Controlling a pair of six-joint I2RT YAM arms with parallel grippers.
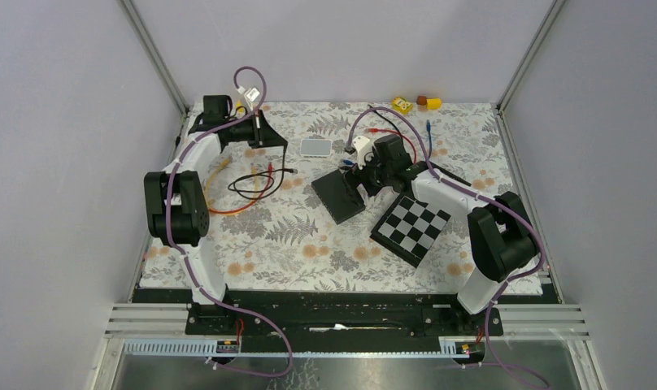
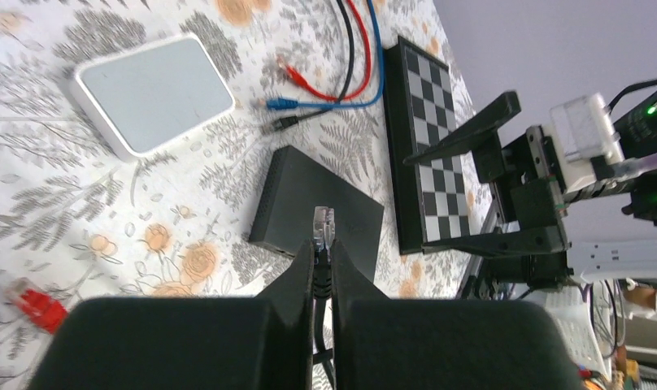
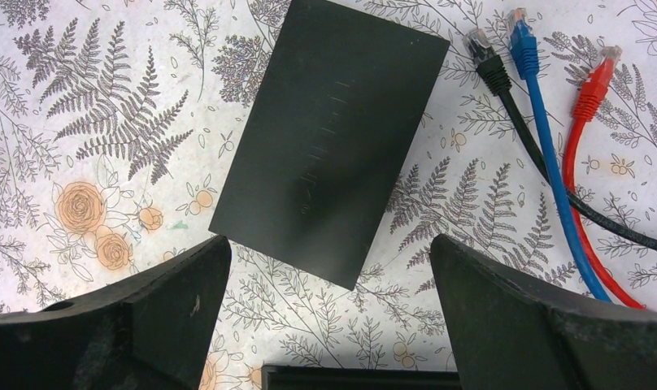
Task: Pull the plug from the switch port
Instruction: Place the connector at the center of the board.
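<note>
Left gripper [image 2: 321,258]: I see it clenched on the black plug [image 2: 323,221], whose clear tip pokes past the fingertips. It sits near the far left corner of the table [image 1: 252,252], well apart from the switch [image 3: 333,138]. The switch lies flat mid-table with the checkerboard [image 1: 411,229] just beside it. Right gripper [image 3: 329,252]: released, jaws wide, over the switch. Loose black, blue and red cable ends [image 3: 520,41] lie nearby.

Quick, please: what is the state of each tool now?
Left tool: closed, holding the black Ethernet plug.
Right tool: open, empty, above the black switch.
</note>
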